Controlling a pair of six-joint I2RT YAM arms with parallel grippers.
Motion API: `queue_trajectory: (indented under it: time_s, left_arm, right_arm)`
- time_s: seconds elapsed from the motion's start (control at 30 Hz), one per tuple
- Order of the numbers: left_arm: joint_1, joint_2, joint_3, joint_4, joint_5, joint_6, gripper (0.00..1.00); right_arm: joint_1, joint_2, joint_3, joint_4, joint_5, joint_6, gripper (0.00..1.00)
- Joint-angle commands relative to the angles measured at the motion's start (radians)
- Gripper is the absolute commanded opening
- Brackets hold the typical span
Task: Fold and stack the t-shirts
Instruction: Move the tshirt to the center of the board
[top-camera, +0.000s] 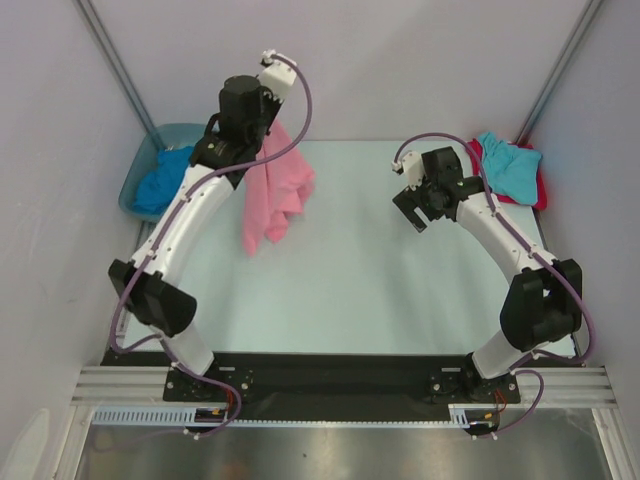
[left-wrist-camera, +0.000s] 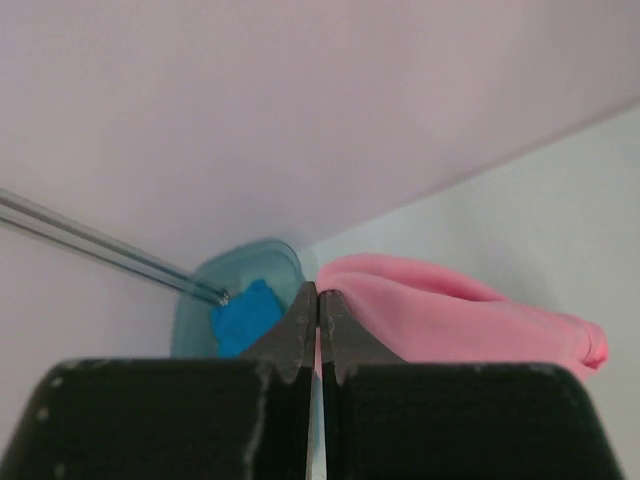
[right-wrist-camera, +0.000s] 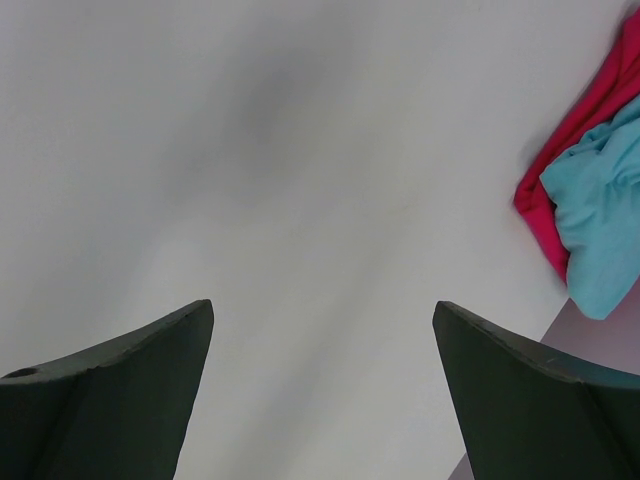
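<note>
The pink t-shirt (top-camera: 275, 195) hangs bunched in long vertical folds above the far-left part of the table (top-camera: 380, 280), its top pinched in the closed left gripper (left-wrist-camera: 318, 300). The royal blue t-shirt (top-camera: 160, 185) lies crumpled just beyond the table's far-left corner. At the table's far-right corner, the turquoise t-shirt (top-camera: 510, 165) sits rumpled on top of the red t-shirt (top-camera: 540, 190), which shows only along its edges.
</note>
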Motion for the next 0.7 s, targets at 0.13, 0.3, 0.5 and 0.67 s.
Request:
queue_trajectory:
  time_s: [0.13,0.3,0.5,0.67]
  left_arm:
    - [-0.106,0.134,0.26,0.218,-0.282,0.107,0.0]
    - [-0.134,0.085,0.166,0.181,-0.197,0.11,0.0]
    - [-0.149,0.102,0.179,-0.119,-0.171,0.147,0.0]
    - [-0.129,0.094,0.074,-0.473,-0.038,0.161,0.01]
  right_arm:
    - [0.008,-0.014,0.001,0.032,0.013,0.013,1.0]
    - [0.008,-0.029,-0.021,0.035,0.014,0.01,1.0]
    - [0.007,-0.029,-0.018,0.03,0.014,0.004,1.0]
    - [0.008,-0.023,-0.009,0.03,0.007,0.003,1.0]
